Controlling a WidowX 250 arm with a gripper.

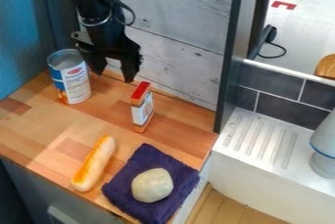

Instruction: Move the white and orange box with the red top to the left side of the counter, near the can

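Note:
My gripper hangs over the back of the wooden counter, its two fingers spread apart with nothing between them. Left of it stands an open-topped can with a white, blue and orange label. A small upright box with a red top is to the right of the gripper and lower in the view, not touching it. Toward the front edge lies a long bread roll. Beside the roll, a folded dark purple cloth carries a pale round object.
A whitewashed plank wall rises behind the counter, and a blue panel is on the left. A dark upright post separates the counter from the white ribbed drainboard on the right, where a grey-white object stands.

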